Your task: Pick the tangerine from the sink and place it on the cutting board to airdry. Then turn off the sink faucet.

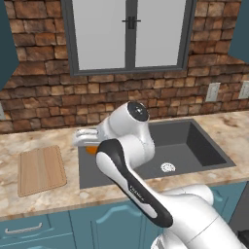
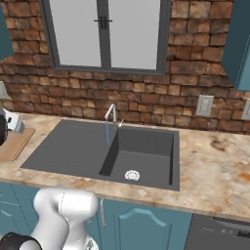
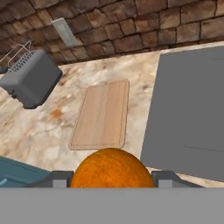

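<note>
A kitchen: stone counter [image 2: 215, 161], sink [image 2: 78, 146], faucet [image 2: 112, 113], toaster [image 3: 30, 78], brick wall [image 2: 171, 93].

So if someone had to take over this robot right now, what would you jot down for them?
Gripper: shut on the tangerine, carried above the counter by the sink's left edge.
Cutting board: bare, on the counter left of the sink, just ahead of the hand.
Faucet: water running onto the drainboard.
Done: tangerine picked out of the sink.
Left: set it on the board, let go, then turn the faucet off.
</note>
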Robot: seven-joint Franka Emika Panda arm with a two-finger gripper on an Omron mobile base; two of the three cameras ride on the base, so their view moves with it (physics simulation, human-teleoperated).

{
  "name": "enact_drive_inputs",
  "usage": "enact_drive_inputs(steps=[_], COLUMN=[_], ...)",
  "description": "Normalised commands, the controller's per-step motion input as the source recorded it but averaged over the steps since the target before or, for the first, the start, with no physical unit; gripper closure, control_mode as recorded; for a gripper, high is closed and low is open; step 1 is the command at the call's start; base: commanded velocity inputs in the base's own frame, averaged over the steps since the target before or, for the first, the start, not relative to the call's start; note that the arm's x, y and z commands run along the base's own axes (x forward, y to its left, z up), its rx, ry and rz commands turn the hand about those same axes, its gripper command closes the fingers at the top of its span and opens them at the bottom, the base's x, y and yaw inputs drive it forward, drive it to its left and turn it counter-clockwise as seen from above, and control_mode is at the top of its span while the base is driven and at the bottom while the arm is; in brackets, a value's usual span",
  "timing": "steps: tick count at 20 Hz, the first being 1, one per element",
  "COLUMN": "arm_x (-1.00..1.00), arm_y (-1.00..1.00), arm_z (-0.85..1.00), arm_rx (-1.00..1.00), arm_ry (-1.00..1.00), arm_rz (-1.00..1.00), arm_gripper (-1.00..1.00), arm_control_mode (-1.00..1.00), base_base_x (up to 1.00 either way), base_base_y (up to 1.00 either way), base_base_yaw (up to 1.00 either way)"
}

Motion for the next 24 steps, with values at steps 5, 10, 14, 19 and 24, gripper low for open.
enact_drive_inputs(steps=[5, 10, 14, 19, 24], arm_x=[0.16, 0.14, 0.18, 0.19, 0.07], arm_y=[0.51, 0.37, 0.3, 0.26, 0.17], arm_z=[-0.19, -0.06, 0.0, -0.08, -0.16], arm_rx=[-0.02, -0.04, -0.03, -0.05, -0.07], arm_ry=[0.05, 0.01, 0.01, 0.0, 0.0], arm_rz=[0.0, 0.0, 0.0, -0.01, -0.02], arm_gripper=[1.0, 1.0, 1.0, 1.0, 1.0], arm_control_mode=[-1.0, -1.0, -1.0, -1.0, -1.0], base_base_x=[0.0, 0.0, 0.0, 0.0, 0.0], base_base_y=[0.0, 0.0, 0.0, 0.0, 0.0], base_base_yaw=[0.0, 0.0, 0.0, 0.0, 0.0])
